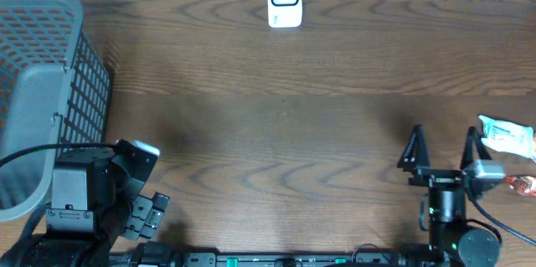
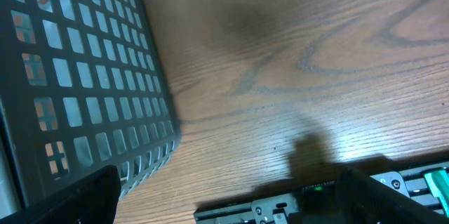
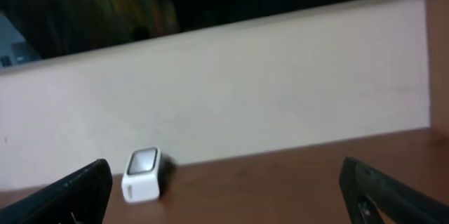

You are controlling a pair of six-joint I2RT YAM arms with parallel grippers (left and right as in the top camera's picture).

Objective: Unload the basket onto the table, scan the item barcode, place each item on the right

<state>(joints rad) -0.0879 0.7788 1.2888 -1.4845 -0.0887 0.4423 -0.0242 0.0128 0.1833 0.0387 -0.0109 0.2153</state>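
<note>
Grey mesh basket [image 1: 50, 91] stands at the table's [image 1: 276, 133] left edge; its contents cannot be made out from the overhead or the left wrist view, which shows only the outer wall and bare wood beside it. White scanner [image 1: 284, 0] stands upright at the far edge, centre, well apart from both arms. The item, a white and blue packet [image 1: 507, 137], lies flat on the table at the right edge, outside the basket, partly cut off by the frame. A red wrapper [image 1: 523, 185] lies near it on the near side. Right gripper [image 1: 443, 137] sits just left of the packet, jaws spread wide and holding nothing, facing the scanner. Left gripper [image 2: 226, 182] is raised beside the basket's near corner, jaws likewise wide apart, nothing between them
</note>
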